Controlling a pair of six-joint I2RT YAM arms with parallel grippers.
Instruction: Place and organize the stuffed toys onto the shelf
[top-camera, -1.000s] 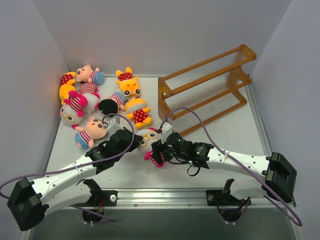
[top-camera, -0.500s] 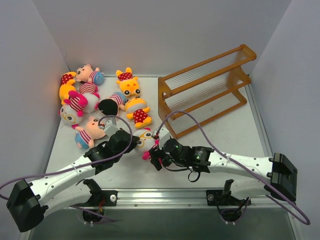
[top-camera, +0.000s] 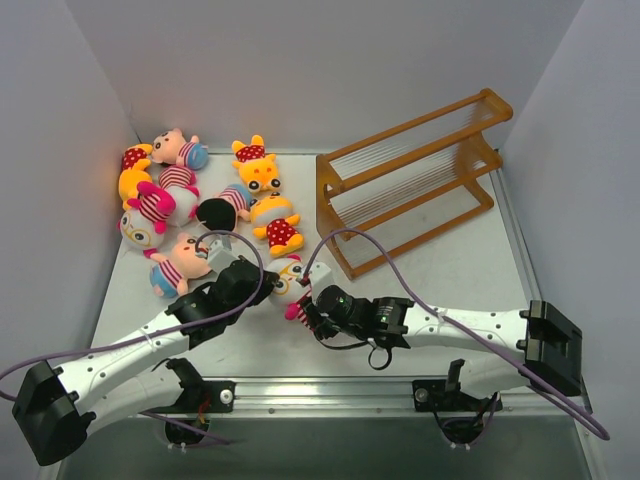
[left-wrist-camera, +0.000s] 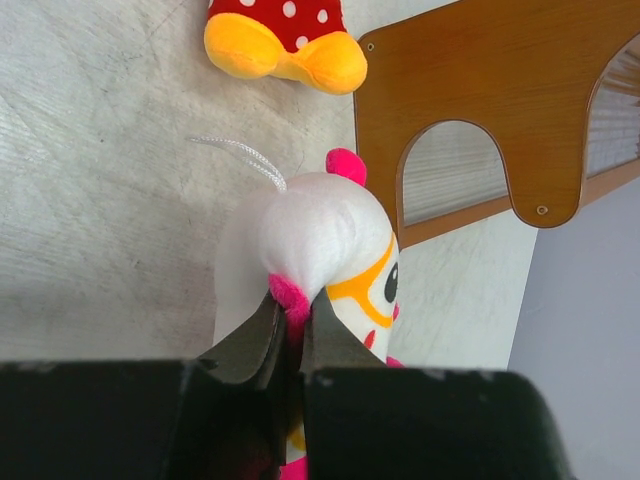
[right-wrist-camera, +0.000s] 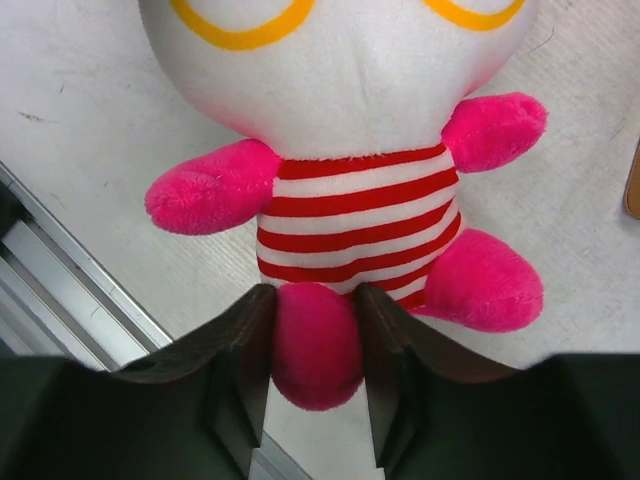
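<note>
My left pincer (left-wrist-camera: 293, 312) was pinched tight on a magenta ear of the white-faced striped doll (left-wrist-camera: 325, 235). The doll sat between my two arms over the worktop (left-wrist-camera: 110, 200), near the shelf (left-wrist-camera: 470, 70) and its end panel. My right pincer (right-wrist-camera: 312, 300) gripped one magenta leg of the same doll, a jaw pressed against each side. The other stuffed toys (top-camera: 175, 190) lay clustered at the far left.

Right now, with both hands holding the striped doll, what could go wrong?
The left hand pinches only a tiny pink ear of the striped doll, so it may slip out. The right hand grips one pink leg; pulling apart could stretch the seams.
</note>
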